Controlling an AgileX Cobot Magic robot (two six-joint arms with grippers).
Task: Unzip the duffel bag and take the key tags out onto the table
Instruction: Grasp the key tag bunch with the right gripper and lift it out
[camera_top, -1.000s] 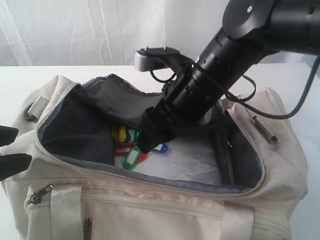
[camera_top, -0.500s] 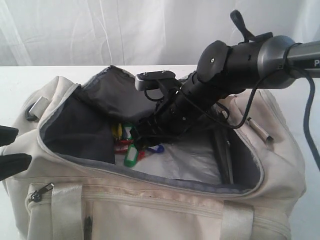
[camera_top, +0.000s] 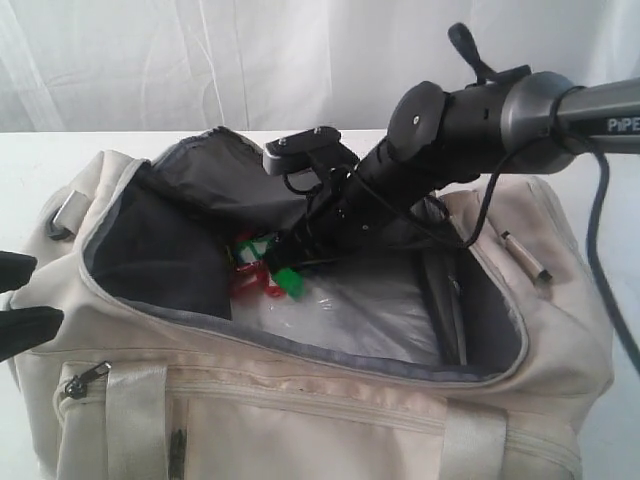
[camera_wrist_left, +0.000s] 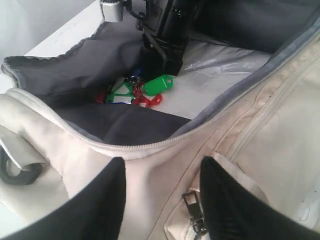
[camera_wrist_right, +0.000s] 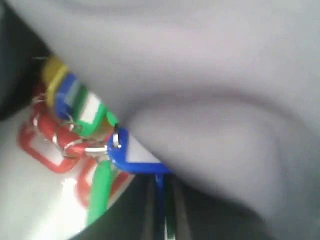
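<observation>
Inside unzipped cream-white fabric duffel bag (camera_top: 330, 420): clamped on coloured plastic key tags (camera_top: 255, 276) with right pincer (camera_top: 284, 263) (left pincer (camera_wrist_left: 162, 175) gaping). Not yet on white counter (camera_top: 35, 165).

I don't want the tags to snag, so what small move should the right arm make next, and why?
Probably lift the right gripper slowly straight up. Its jaws look closed on a blue tag of the key tags, which sit low inside the unzipped duffel bag; they must clear its grey rim before moving to the table.

A pleated white curtain (camera_top: 200, 60) hangs at the back; crinkled clear plastic (camera_top: 370, 315) lies nearer
</observation>
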